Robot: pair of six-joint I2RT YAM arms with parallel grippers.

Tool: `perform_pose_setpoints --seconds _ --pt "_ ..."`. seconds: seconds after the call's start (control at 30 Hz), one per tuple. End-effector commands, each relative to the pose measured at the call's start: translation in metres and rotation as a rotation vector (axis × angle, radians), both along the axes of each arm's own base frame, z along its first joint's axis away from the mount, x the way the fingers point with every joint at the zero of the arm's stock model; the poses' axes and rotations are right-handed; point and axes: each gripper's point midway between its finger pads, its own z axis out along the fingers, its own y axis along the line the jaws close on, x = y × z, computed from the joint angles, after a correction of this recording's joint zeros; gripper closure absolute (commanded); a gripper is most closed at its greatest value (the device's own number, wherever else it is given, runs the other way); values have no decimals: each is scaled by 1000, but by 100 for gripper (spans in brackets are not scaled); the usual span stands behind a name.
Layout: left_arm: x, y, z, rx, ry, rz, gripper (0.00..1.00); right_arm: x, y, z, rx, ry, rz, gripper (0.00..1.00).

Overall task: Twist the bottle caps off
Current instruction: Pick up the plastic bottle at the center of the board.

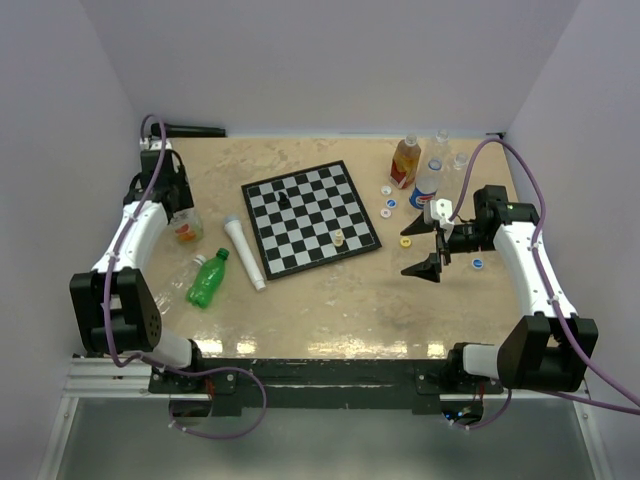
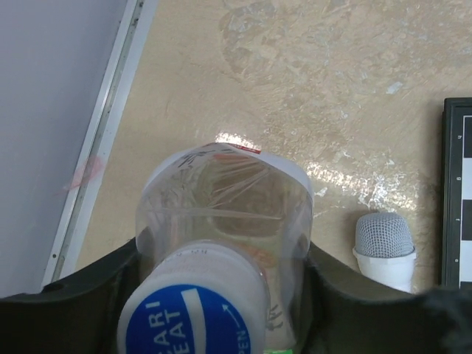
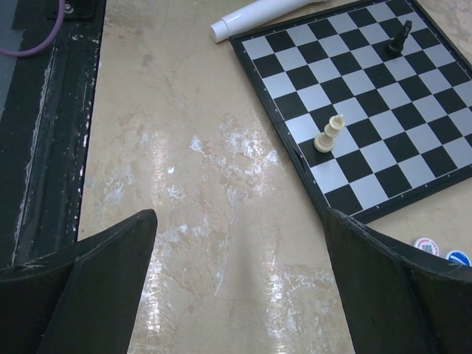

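My left gripper (image 2: 221, 284) is shut on a clear bottle (image 2: 221, 199), its black fingers (image 2: 110, 284) pressed against both sides. The bottle's blue-and-white cap (image 2: 188, 321) faces the wrist camera. From above, this gripper (image 1: 172, 203) is at the table's left side. A green bottle (image 1: 207, 283) with a green cap (image 1: 222, 253) lies near it. Several bottles (image 1: 404, 163) stand at the back right, with loose caps (image 1: 386, 188) beside them. My right gripper (image 1: 430, 255) hangs open over bare table (image 3: 236, 243), holding nothing.
A chessboard (image 1: 310, 215) with a few pieces lies mid-table, and a white piece (image 3: 330, 134) shows in the right wrist view. A long white microphone (image 1: 245, 255) lies left of it. A yellow cap (image 1: 406, 241) and a blue cap (image 1: 478, 264) lie near the right gripper.
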Motion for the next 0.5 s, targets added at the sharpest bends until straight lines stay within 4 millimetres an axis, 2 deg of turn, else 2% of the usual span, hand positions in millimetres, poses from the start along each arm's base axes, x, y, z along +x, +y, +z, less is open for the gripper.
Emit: perform_pose_setpoints --seconds 0.0,0.03,0.07,0.2,0.27,0.4,0.47 --pt "2 11 42 42 -129 43 63 -4 3 5 23 -14 11 2" --pt "0 11 48 46 -142 41 71 -5 3 4 21 -13 11 2" --pt "-1 10 57 44 -166 43 73 -5 3 4 21 -12 11 2" --pt "-2 -8 99 -9 -299 -34 75 -4 3 2 20 -5 12 2" --pt "-3 -32 118 -63 -350 -153 76 -3 3 1 20 -3 12 2" --pt "-12 -92 142 -127 -387 -420 78 -4 5 1 20 -6 21 2" --pt "-19 -107 150 -127 -392 -487 78 -6 7 2 20 -9 30 2"
